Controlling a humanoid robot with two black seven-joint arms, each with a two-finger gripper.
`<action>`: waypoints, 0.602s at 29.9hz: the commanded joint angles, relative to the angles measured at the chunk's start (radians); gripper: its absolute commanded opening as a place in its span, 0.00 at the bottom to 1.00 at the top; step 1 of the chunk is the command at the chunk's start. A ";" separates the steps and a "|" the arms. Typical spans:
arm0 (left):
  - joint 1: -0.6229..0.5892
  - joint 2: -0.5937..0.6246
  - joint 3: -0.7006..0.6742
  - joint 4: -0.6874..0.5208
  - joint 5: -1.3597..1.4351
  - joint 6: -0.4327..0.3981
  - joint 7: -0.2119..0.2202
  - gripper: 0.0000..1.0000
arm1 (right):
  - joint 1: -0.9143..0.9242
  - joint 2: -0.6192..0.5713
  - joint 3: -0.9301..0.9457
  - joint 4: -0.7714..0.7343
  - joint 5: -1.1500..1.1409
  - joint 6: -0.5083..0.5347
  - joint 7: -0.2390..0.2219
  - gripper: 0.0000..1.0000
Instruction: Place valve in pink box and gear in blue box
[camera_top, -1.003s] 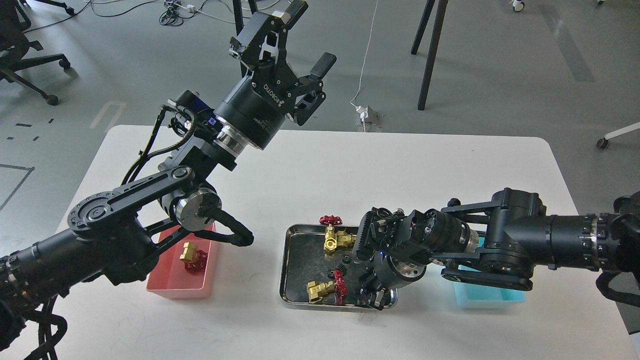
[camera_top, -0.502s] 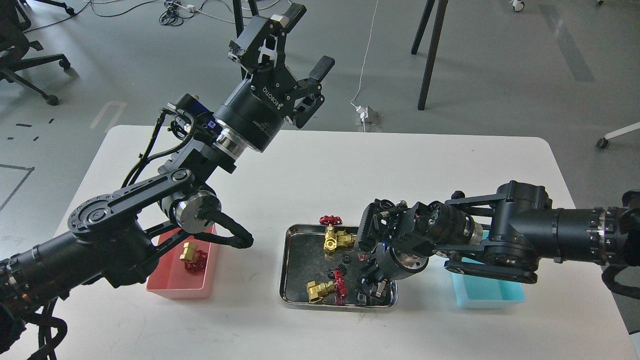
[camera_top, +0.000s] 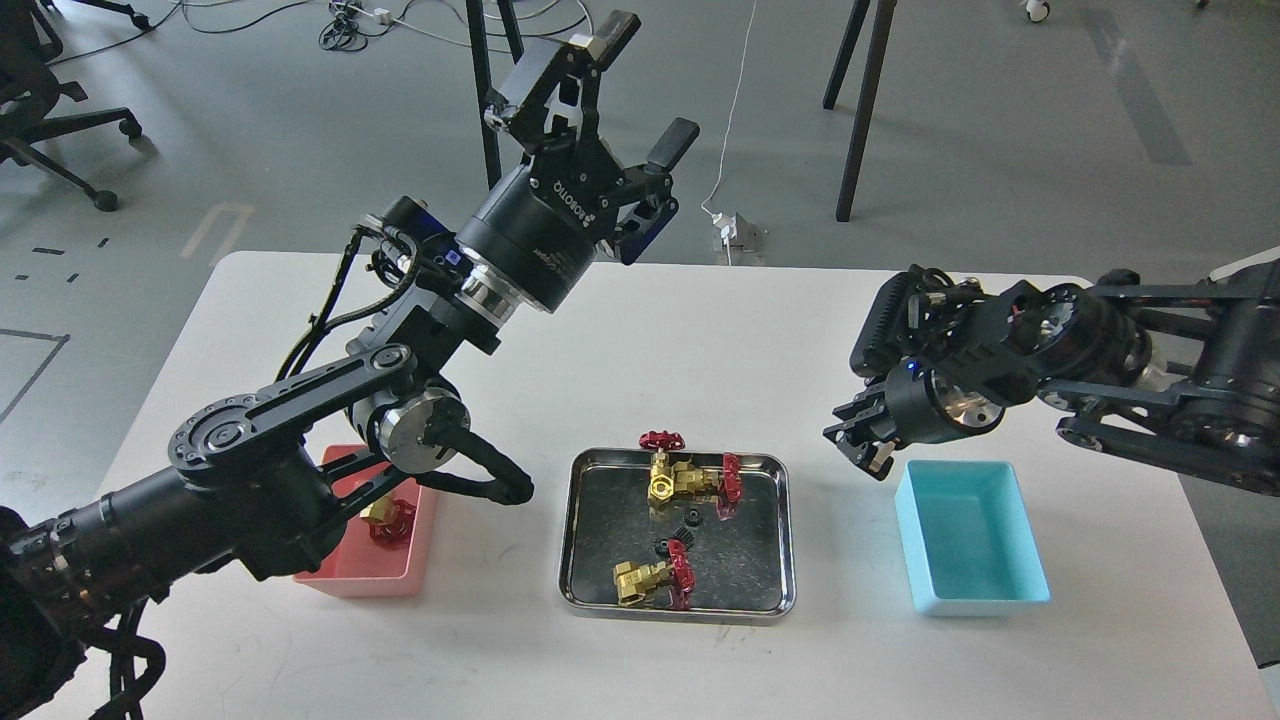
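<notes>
Nearest us, a brass valve (camera_top: 645, 581) and black gears (camera_top: 674, 545) lie in the shiny steel tray (camera_top: 573, 540), between pink box (camera_top: 350, 580) and blue box (camera_top: 990, 598). Our right gripper (camera_top: 862, 448): spread unreadable. Farther, our left gripper (camera_top: 640, 90), marked ROBOTIQ, gapes empty.

Left arm enters from the lower left, elbow bent, forearm rising to the upper centre; the left gripper (camera_top: 628, 80) points up and away, its two fingers spread wide with clear space between the tips. Right arm enters from the right edge, wrist turned down and leftward; the right gripper (camera_top: 860, 450) is dark and seen nearly end-on, the spread of its fingers unreadable.
</notes>
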 joint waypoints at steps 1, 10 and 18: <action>0.000 -0.023 0.001 0.006 0.001 0.001 0.000 0.95 | -0.014 -0.126 -0.010 0.025 0.000 0.000 0.000 0.04; -0.002 -0.051 0.001 0.029 0.023 -0.001 0.000 0.95 | -0.123 -0.206 -0.010 0.025 -0.005 0.000 -0.011 0.16; -0.008 -0.053 0.004 0.056 0.021 -0.001 0.000 0.95 | -0.128 -0.203 0.114 0.020 0.053 0.000 -0.009 1.00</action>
